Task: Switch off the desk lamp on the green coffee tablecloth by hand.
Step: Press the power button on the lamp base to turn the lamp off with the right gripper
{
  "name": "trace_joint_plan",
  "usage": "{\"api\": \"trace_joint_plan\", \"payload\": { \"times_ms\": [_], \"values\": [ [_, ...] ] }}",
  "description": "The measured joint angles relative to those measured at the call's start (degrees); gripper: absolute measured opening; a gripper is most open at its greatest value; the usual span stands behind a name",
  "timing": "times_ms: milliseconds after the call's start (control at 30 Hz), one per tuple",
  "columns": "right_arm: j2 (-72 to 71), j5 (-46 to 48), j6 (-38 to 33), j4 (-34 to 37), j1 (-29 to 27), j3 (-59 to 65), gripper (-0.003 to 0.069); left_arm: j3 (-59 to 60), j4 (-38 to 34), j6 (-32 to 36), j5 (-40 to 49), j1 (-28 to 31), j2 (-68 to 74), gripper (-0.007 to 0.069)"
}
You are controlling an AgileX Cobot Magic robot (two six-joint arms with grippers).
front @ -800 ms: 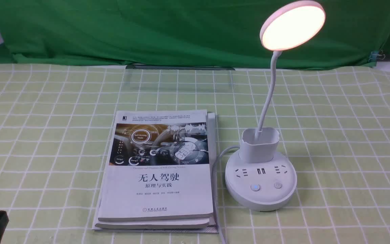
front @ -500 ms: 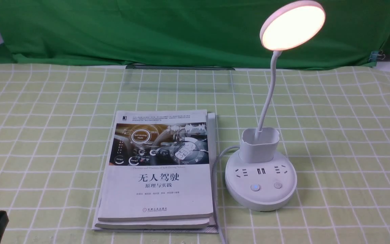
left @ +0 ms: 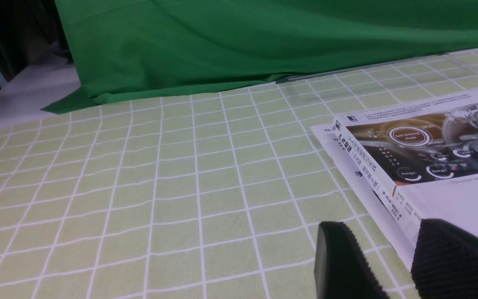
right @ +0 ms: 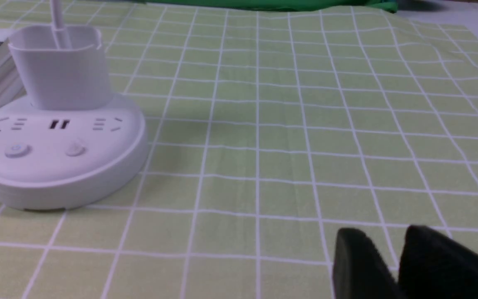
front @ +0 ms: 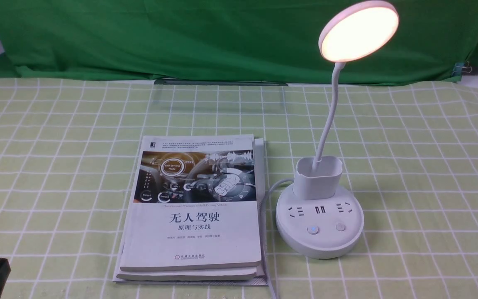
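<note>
Nothing has visibly moved since the earlier frame: the desk lamp [front: 317, 232] stands lit on the green coffee tablecloth [front: 421, 166], its neck rising from the base. Beside the lamp, on its left, lie books [front: 193, 232]. The right pincer [right: 386, 230], spread and pinching nothing, looks the nearer, nearer than the left pincer [left: 382, 222], also spread, beyond the books. From the right pincer, the lamp's buttons lie forward and to the left, so a sideways reach seems needed.
</note>
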Motion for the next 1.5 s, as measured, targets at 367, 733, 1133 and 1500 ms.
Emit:
{"api": "trace_joint_plan", "payload": {
  "times_ms": [367, 733, 1133, 1500],
  "values": [
    [0.0, 0.0, 0.0, 0.0, 0.0, 0.0, 0.024, 0.0, 0.0, 0.0, 0.0, 0.0, 0.0, 0.0242],
    [0.0, -13.2, 23.1, 9.6, 0.0, 0.0, 0.024, 0.0, 0.0, 0.0, 0.0, 0.0, 0.0, 0.0242],
    [2.6, -14.1, 25.7, 10.2, 0.0, -4.9, 0.0132, 0.0, 0.0, 0.0, 0.0, 0.0, 0.0, 0.0242],
    [39.2, 27.8, -1.1, 10.4, 0.0, -41.9, 0.0042, 0.0, 0.0, 0.0, 0.0, 0.0, 0.0, 0.0242]
  ]
}}
